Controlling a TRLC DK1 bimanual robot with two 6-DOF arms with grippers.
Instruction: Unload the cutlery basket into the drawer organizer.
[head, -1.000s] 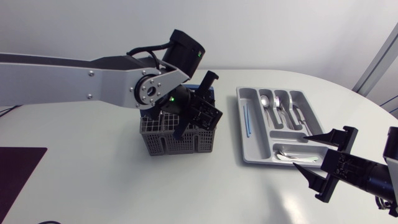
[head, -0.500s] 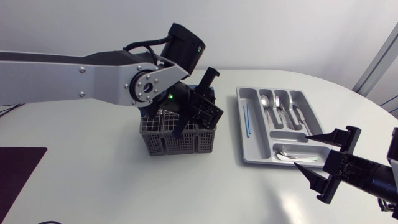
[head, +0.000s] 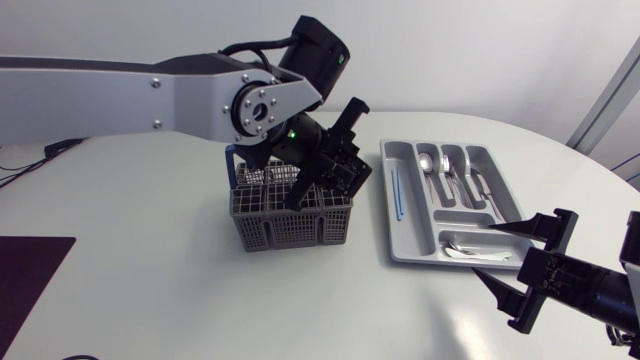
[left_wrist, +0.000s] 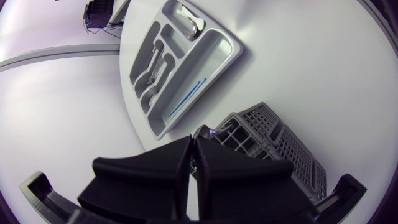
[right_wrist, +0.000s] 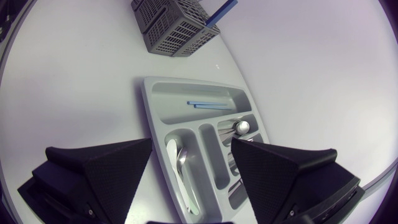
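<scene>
A grey plastic cutlery basket (head: 290, 215) of open grid mesh is pictured on a smooth white table (head: 150, 280) with a faint sheen. Polished metal cutlery (head: 450, 175) is seen in a smooth, matt light-grey plastic drawer organizer (head: 405, 235), alongside thin blue plastic sticks (head: 397, 192). The left gripper (left_wrist: 193, 142) and right gripper (right_wrist: 191, 144) are finished in matt black.

The grey mesh basket (head: 292, 222) stands upright on the surface, left of the organizer (head: 408, 235) and apart from it. A blue piece (right_wrist: 222, 12) juts slanting from the basket. The organizer, a light grey tray, lies flat. Two thin blue sticks (head: 397, 192) lie in its long outer slot, spoons (head: 427, 163) and other metal cutlery in the middle slots, and one spoon (head: 458, 248) in the crosswise slot.
</scene>
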